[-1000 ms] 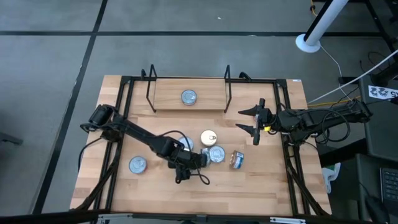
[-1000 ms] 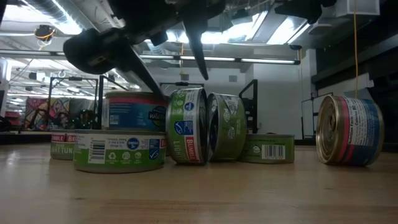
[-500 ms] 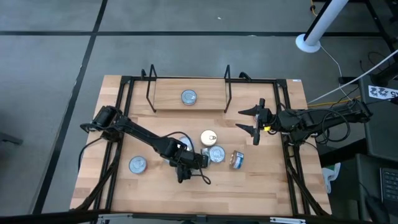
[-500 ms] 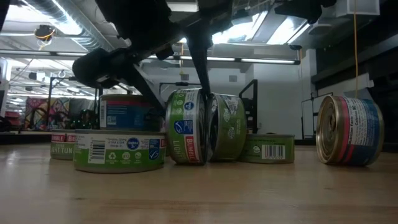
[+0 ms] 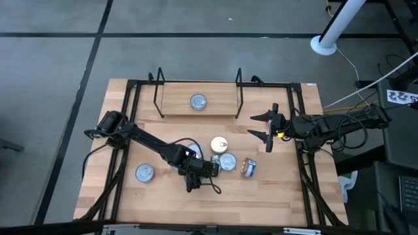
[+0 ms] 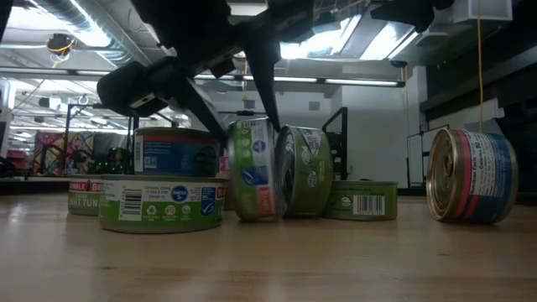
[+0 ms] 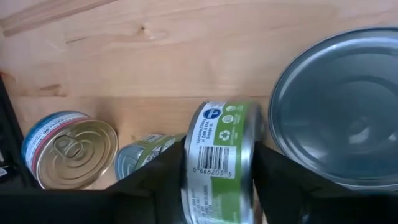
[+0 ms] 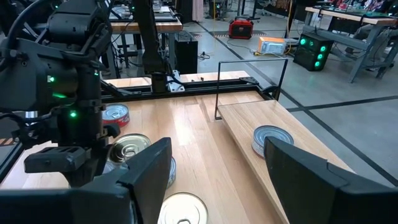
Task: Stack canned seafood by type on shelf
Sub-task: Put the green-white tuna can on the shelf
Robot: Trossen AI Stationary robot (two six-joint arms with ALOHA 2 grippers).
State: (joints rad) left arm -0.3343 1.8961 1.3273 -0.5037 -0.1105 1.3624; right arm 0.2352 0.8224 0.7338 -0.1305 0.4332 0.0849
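Several canned seafood tins lie around the table's middle. A green-labelled tin [image 7: 219, 163] stands on its rim between the two fingers of my left gripper [image 5: 196, 172], which is shut on it. A second green tin [image 6: 307, 172] stands on edge right beside it. A gold-lidded tin [image 5: 219, 144] and a silver-lidded one [image 5: 227, 161] lie flat, and a red-and-blue tin [image 5: 249, 167] lies on its side. One tin [image 5: 198, 101] rests flat on the shelf [image 5: 176, 104] at the far edge. My right gripper [image 5: 268, 130] hangs open above the table's right side. My left gripper pinches the green tin by its two flat faces, one finger [image 7: 163, 182] on each side and the label band [image 7: 217, 146] showing between them. The fingers slant down from above. The tin stands upright on its rim [image 6: 252, 216] on the table.
A flat green tin [image 6: 161, 205] with a blue-labelled tin [image 6: 176, 153] behind it sits close on one side of the held tin. Another tin [image 5: 144, 173] lies alone at the near left. Black frame rails [image 5: 127, 124] run along both table sides.
My left gripper has sunk a little over the upright green tin and its fingers have closed in on the tin's two faces. The tin has shifted slightly on its rim while still standing on the table.
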